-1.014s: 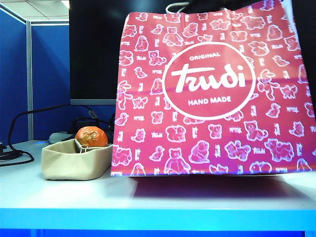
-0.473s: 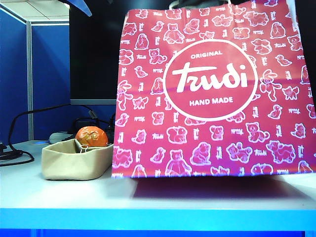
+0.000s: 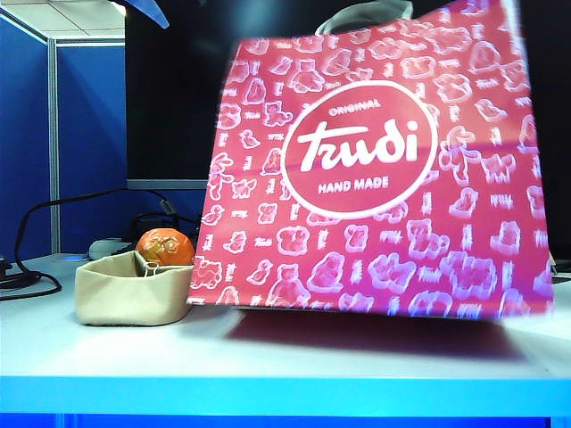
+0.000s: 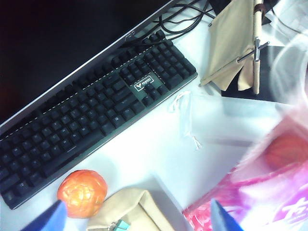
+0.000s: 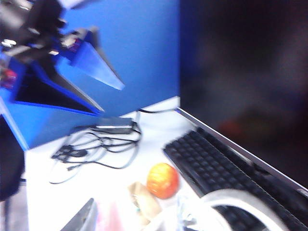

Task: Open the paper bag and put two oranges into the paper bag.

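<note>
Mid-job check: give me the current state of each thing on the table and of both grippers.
paper bag: standing, tilted, motion-blurred, mouth open.
orange: resting on the table beside the beige tray.
second orange: blurry, seemingly inside the bag.
left gripper: open, empty, above the tray and bag edge.
right gripper: jaw tips in view above the bag's white handle.
keyboard: flat, untouched.

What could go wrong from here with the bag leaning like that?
1. The paper bag is tilted and blurred, so it may topple or fold shut.
2. Its white cord handle loops close to the right gripper and could snag.
3. The left gripper, jaws open above the orange at the beige tray, might nudge it toward the keyboard.
</note>
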